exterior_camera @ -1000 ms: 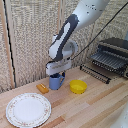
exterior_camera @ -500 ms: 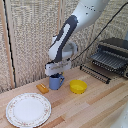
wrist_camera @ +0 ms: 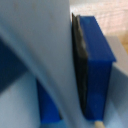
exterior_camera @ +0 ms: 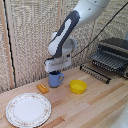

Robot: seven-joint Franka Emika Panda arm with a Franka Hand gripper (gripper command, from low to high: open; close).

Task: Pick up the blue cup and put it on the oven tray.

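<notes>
Held just left of centre in the exterior view: the blue cup [exterior_camera: 56,79], upright just off the wooden table [exterior_camera: 95,107], handle turned toward the frame's right. Directly over its rim, the gripper [exterior_camera: 54,71], hung from the white arm [exterior_camera: 67,32] that sweeps down from the upper right of the frame. Fingertips lowered to the cup's mouth, closed on its wall. Jaws seen only in a blurred close-up from the wrist view: a blue finger pad [wrist_camera: 97,67] with a dark rubber face, pale blue cup wall [wrist_camera: 47,60] lying against it; clamped.

Lying just left of the cup, a small orange block [exterior_camera: 42,88]. To the cup's right and slightly lower in the frame, a shallow yellow bowl [exterior_camera: 78,86], near but apart. At lower left, a round white plate [exterior_camera: 28,109] with a patterned rim. At mid right, the oven tray [exterior_camera: 102,67], a dark rack of parallel bars jutting out of a black and silver toaster oven [exterior_camera: 116,50], well apart from the cup.
</notes>
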